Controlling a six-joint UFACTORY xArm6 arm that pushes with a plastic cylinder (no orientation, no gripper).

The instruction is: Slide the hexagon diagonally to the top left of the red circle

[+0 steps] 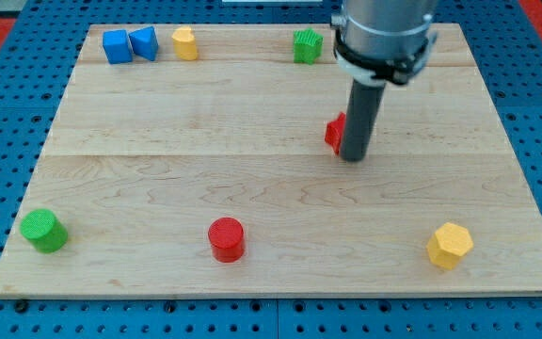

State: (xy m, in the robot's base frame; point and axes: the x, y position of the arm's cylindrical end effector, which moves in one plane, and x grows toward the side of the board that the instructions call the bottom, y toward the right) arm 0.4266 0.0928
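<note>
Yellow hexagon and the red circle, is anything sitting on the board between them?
No. In the camera view, only bare wood runs from the yellow hexagon to the red circle. My tip stands farther up, beside a partly hidden red block.

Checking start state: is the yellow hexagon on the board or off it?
On the board. The yellow hexagon sits flat near the wooden board's bottom right corner, inside the edge, far from my tip.

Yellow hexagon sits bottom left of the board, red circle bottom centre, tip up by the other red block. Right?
Not quite: the camera view shows the yellow hexagon at bottom right. The red circle is bottom centre, and my tip is by the other red block.
</note>
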